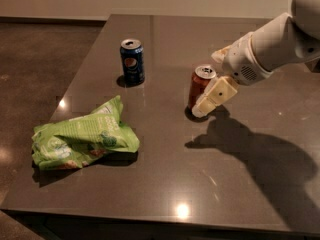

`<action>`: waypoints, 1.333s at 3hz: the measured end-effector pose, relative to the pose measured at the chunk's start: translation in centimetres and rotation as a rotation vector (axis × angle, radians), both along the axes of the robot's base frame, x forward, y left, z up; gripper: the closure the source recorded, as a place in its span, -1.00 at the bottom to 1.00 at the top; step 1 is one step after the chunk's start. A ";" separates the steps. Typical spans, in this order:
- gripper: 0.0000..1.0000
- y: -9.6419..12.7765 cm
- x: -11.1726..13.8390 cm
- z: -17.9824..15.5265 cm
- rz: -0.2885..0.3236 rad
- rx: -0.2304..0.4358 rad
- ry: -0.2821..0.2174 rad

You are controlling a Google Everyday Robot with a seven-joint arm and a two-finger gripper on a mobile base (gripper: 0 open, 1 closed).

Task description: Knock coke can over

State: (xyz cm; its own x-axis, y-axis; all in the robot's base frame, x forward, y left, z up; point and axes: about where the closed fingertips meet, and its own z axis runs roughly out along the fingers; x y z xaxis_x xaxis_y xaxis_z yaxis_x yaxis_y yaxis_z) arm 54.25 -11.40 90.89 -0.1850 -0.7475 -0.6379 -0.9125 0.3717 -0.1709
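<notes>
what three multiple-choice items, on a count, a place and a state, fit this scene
1. Drink cans standing on the dark grey table: A) one B) two C) three
2. The end effector is: A) beside the red-orange aluminium coke can B) over the green crinkled snack bag C) touching the dark blue aluminium Pepsi can
3. The coke can is: A) upright B) tipped over C) crushed
Answers: B, one red-orange, one blue; A, it sits close beside that can; A, its silver top faces up.
</notes>
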 end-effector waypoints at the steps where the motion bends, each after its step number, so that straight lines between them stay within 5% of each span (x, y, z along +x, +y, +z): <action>1: -0.72 0.5 0.6 -0.5 0.001 0.028 0.008; 3: 0.21 1.0 1.3 0.3 0.026 0.037 0.020; 4: 0.67 0.7 1.1 2.1 0.045 -0.050 0.033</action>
